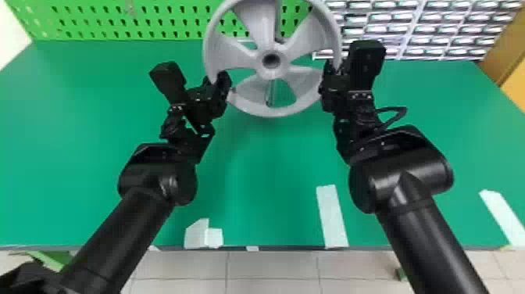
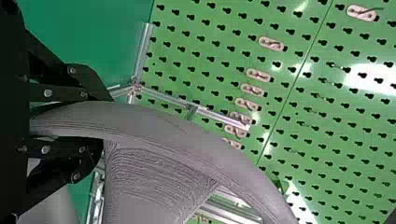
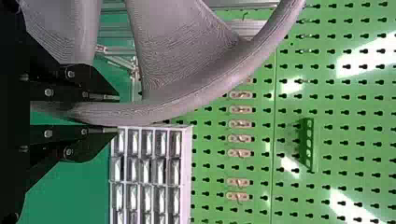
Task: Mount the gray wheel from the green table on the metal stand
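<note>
Wheel (image 1: 269,71) upright over the desk (image 1: 273,176), apparently lifted off. Left pincer (image 2: 105,121) clamped on one side of the rim (image 1: 273,112), right pincer (image 3: 117,113) clamped on the opposite side. Metal stand (image 2: 217,116) behind, partly visible between spokes (image 1: 234,56); gap or contact with wheel: cannot tell. Likely step: lining up the bore (image 1: 271,60) with the stand.

Move both sides as one, same speed, same height; uneven travel would cock the wheel or twist it out of the grip. Square the bore to the stand first, then push in slowly and straight. If snagging, back off slightly and re-aim, no forcing. Grip firmly, curved rim likely slippery. Let go only once fully seated.
</note>
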Controlling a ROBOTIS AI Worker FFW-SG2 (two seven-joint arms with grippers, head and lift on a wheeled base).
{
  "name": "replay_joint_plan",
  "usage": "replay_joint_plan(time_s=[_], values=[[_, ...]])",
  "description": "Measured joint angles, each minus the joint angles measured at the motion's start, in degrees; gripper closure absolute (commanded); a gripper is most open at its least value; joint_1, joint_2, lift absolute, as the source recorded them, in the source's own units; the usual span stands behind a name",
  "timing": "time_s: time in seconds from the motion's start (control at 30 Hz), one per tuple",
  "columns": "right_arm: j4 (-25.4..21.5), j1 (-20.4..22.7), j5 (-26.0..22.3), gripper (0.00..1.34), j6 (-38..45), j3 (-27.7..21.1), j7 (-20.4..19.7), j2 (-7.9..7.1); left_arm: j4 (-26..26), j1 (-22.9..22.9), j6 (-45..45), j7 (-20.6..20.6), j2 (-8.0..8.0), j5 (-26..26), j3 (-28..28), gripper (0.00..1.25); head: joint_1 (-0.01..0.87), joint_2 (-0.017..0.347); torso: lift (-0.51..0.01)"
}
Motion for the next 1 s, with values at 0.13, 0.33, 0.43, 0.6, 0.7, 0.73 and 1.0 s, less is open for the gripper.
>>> replay_joint_plan(time_s=[0.13, 0.33, 0.43, 0.6, 0.7, 0.73, 1.0], values=[[0.7, -0.4, 0.1, 1.33, 0.0, 0.1, 0.0, 0.0, 0.6, -0.1, -0.3, -0.1, -0.02, -0.2, 0.2, 1.09, 0.867, 0.052, -0.1], [1.7, -1.2, 0.2, 1.33, -0.4, 0.3, 0.0, -0.04, 1.9, -0.5, -0.9, -0.6, -0.02, -0.8, 0.6, 1.09, 0.867, 0.052, -0.1], [2.2, -1.6, 0.3, 1.33, -0.6, 0.4, 0.0, -0.02, 2.5, -0.8, -1.3, -0.6, -0.02, -1.1, 0.7, 1.09, 0.867, 0.052, -0.1], [2.8, -2.1, 0.4, 1.33, -0.9, 0.5, 0.0, 0.05, 3.6, -1.4, -1.8, -0.9, -0.09, -1.4, 0.7, 1.09, 0.867, 0.052, -0.1], [2.9, -2.2, 0.4, 1.33, -1.0, 0.5, 0.0, 0.07, 3.9, -1.6, -1.9, -1.0, -0.11, -1.4, 0.7, 1.09, 0.867, 0.052, -0.1], [2.9, -2.2, 0.5, 1.33, -1.0, 0.5, 0.0, 0.07, 4.0, -1.6, -1.9, -1.0, -0.11, -1.5, 0.7, 1.09, 0.867, 0.052, -0.1], [2.9, -2.3, 0.5, 1.33, -1.1, 0.4, 0.0, 0.08, 4.1, -1.9, -2.0, -1.0, -0.11, -1.7, 0.7, 1.09, 0.867, 0.052, -0.1]])
